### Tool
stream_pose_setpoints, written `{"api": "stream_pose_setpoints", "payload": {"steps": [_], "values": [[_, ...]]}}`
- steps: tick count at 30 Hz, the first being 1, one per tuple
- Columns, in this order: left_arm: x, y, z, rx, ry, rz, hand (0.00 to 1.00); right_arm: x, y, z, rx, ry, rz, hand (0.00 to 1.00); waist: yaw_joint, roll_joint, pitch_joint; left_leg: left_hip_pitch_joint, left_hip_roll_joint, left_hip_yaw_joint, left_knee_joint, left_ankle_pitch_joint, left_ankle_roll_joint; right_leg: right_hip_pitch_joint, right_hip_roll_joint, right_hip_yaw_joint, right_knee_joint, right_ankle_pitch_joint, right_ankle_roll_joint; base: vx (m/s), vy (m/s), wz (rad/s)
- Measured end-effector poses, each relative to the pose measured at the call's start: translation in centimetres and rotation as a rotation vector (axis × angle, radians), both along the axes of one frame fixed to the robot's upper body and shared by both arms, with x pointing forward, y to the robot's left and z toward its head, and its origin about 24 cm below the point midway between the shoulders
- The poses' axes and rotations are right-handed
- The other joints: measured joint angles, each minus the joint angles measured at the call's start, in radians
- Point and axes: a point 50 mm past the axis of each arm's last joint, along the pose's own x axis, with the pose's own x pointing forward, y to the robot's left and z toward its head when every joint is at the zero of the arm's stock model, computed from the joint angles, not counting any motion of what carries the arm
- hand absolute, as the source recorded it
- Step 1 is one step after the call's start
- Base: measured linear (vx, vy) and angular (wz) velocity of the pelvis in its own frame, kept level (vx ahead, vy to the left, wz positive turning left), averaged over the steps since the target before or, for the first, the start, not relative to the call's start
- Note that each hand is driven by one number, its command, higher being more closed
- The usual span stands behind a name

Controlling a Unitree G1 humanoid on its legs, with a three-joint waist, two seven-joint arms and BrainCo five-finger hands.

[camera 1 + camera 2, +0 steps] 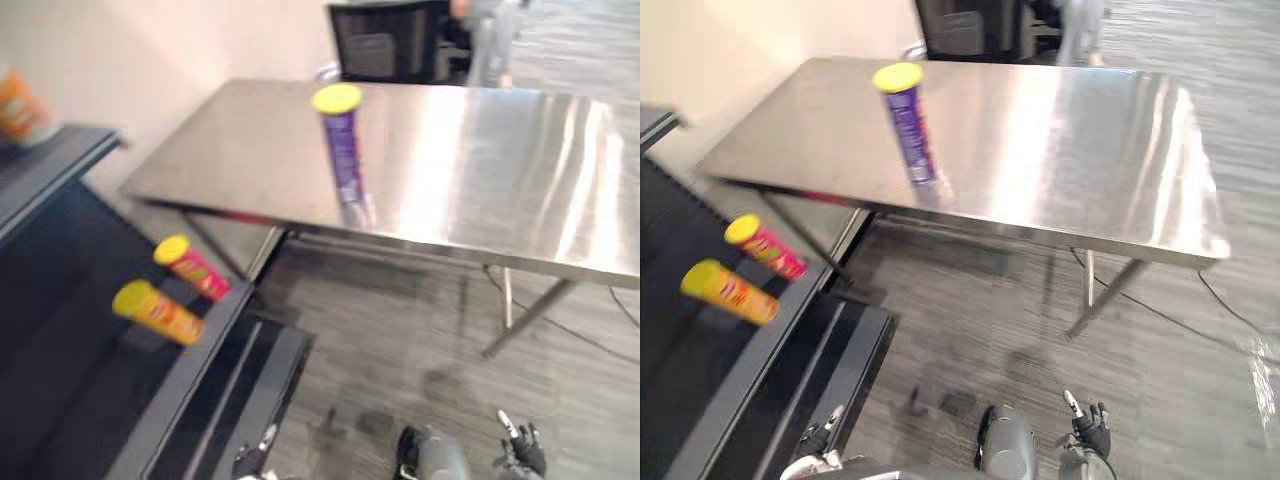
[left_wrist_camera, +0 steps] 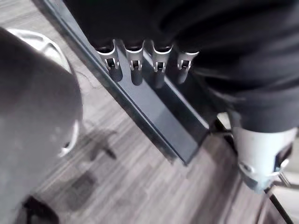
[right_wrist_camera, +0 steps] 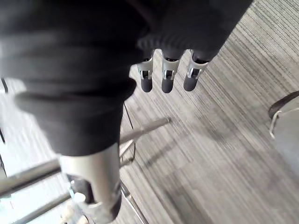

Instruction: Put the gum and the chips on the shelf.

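The left robot hand [image 2: 136, 70] hangs low over the edge of the dark lower shelf and the right robot hand [image 3: 167, 77] low over the floor, fingers relaxed and holding nothing. Well ahead of and above them, a purple tube [image 1: 343, 150] with a yellow lid stands on the steel surface [image 1: 480, 170], not yet shelved. A red tube [image 1: 195, 268] and a yellow tube [image 1: 160, 312] already sit on the dark shelf [image 1: 60, 330] ahead of the left robot hand, so the task looks partly done; I cannot tell which item is the gum.
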Motion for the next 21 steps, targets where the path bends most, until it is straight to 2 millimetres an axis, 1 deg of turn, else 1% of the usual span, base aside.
{"api": "stream_pose_setpoints", "payload": {"steps": [2,3,5,6,7,8,9,10,11,12,13,14,15,16,18,19,21], "values": [[1.0,-0.8,0.5,-0.015,-0.069,-0.029,0.0,-0.1,0.0,-0.1,0.004,0.006,-0.004,0.0,0.007,0.0,-0.001,-0.027,-0.01,-0.045,-0.038,0.002,-0.011,0.031,0.026,0.028,-0.03,0.001,0.0,0.16,-0.079,-0.53],[1.4,-1.1,0.6,-0.023,-0.092,-0.051,0.0,0.5,0.1,0.1,0.007,-0.009,0.002,0.0,0.011,0.001,-0.001,-0.046,-0.017,-0.074,-0.062,0.005,-0.016,0.044,0.045,0.052,-0.048,0.002,0.003,0.15,-0.048,-0.64],[1.5,-1.2,0.7,-0.022,-0.106,-0.055,0.0,1.6,0.5,0.3,0.009,-0.032,0.027,0.0,0.013,0.002,-0.001,-0.078,-0.027,-0.121,-0.092,0.005,-0.017,0.056,0.065,0.091,-0.061,0.003,0.005,0.16,0.011,-0.75],[1.6,-1.3,0.8,-0.022,-0.114,-0.065,0.0,2.4,0.8,0.5,0.008,-0.049,0.052,0.0,0.018,0.004,-0.002,-0.098,-0.036,-0.158,-0.108,0.006,-0.017,0.06,0.076,0.12,-0.066,0.004,0.007,0.2,0.081,-0.88],[1.8,-1.3,0.8,-0.019,-0.122,-0.068,0.0,2.8,1.0,0.6,0.01,-0.058,0.064,0.0,0.024,0.004,-0.002,-0.106,-0.044,-0.181,-0.122,0.006,-0.017,0.065,0.08,0.142,-0.067,0.004,0.008,0.18,0.102,-0.75],[1.9,-1.3,0.9,-0.018,-0.127,-0.071,0.0,3.0,1.1,0.6,0.012,-0.06,0.07,0.0,0.031,0.004,-0.003,-0.111,-0.05,-0.193,-0.133,0.006,-0.017,0.067,0.082,0.158,-0.067,0.002,0.014,0.2,0.151,-0.73],[2.0,-1.5,0.9,-0.018,-0.13,-0.078,0.0,3.0,1.3,0.6,0.014,-0.062,0.081,0.0,0.039,0.006,-0.004,-0.113,-0.063,-0.212,-0.154,0.006,-0.017,0.071,0.083,0.185,-0.064,-0.001,0.027,0.2,0.199,-0.73],[2.0,-1.5,0.9,-0.018,-0.127,-0.085,0.0,3.0,1.5,0.6,0.016,-0.062,0.09,0.0,0.038,0.009,-0.006,-0.111,-0.074,-0.209,-0.193,0.01,-0.018,0.07,0.083,0.21,-0.051,-0.001,0.036,0.2,0.223,-0.67],[2.0,-1.6,0.8,-0.02,-0.125,-0.089,0.0,2.9,1.5,0.5,0.017,-0.059,0.09,0.0,0.037,0.014,-0.008,-0.109,-0.079,-0.209,-0.216,0.021,-0.021,0.069,0.083,0.219,-0.044,-0.006,0.045,0.2,0.267,-0.48],[2.0,-1.8,0.7,-0.027,-0.117,-0.092,0.0,2.7,1.4,0.5,0.018,-0.053,0.086,0.0,0.037,0.021,-0.012,-0.103,-0.088,-0.21,-0.252,0.059,-0.035,0.066,0.083,0.227,-0.026,-0.016,0.061,0.2,0.296,-0.37],[2.1,-1.6,0.6,-0.024,-0.108,-0.1,0.0,2.2,2.0,0.1,0.042,-0.042,0.074,0.0,0.034,-0.004,-0.018,-0.074,-0.124,-0.192,-0.256,0.046,-0.068,0.071,0.045,0.247,-0.017,-0.023,0.083,0.2,0.294,-0.27],[2.1,-1.5,0.6,-0.023,-0.106,-0.103,0.0,1.9,2.3,0.0,0.051,-0.036,0.073,0.0,0.032,-0.012,-0.023,-0.074,-0.132,-0.187,-0.254,0.039,-0.058,0.074,0.035,0.243,-0.032,-0.017,0.092,0.19,0.287,-0.17],[2.1,-1.3,0.6,-0.022,-0.109,-0.11,0.0,1.3,2.9,-0.3,0.069,-0.023,0.063,0.0,0.034,-0.021,-0.027,-0.072,-0.147,-0.178,-0.251,0.033,-0.048,0.099,0.018,0.241,-0.072,-0.001,0.117,0.18,0.276,-0.01],[2.1,-1.3,0.6,-0.024,-0.109,-0.114,0.0,1.2,3.1,-0.4,0.075,-0.021,0.06,0.0,0.034,-0.024,-0.028,-0.068,-0.154,-0.178,-0.25,0.032,-0.046,0.111,0.011,0.238,-0.091,0.008,0.131,0.18,0.275,-0.01],[1.9,-1.2,0.5,-0.036,-0.093,-0.129,0.0,0.1,3.5,-0.9,0.093,0.016,0.05,0.0,0.036,-0.023,-0.033,-0.033,-0.178,-0.173,-0.254,0.025,-0.034,0.166,-0.013,0.223,-0.151,0.045,0.149,0.13,0.215,-0.08],[1.8,-1.1,0.4,-0.039,-0.086,-0.133,0.0,0.0,3.5,-1.0,0.095,0.025,0.049,0.0,0.036,-0.021,-0.034,-0.025,-0.182,-0.172,-0.255,0.023,-0.033,0.178,-0.017,0.217,-0.162,0.052,0.15,0.1,0.182,-0.1],[1.2,-1.3,0.1,-0.048,-0.047,-0.16,0.0,-0.5,3.5,-1.2,0.094,0.048,0.037,0.0,0.036,-0.009,-0.056,-0.018,-0.188,-0.172,-0.261,0.023,-0.033,0.197,-0.02,0.209,-0.206,0.089,0.153,0.06,0.116,-0.09]]}}
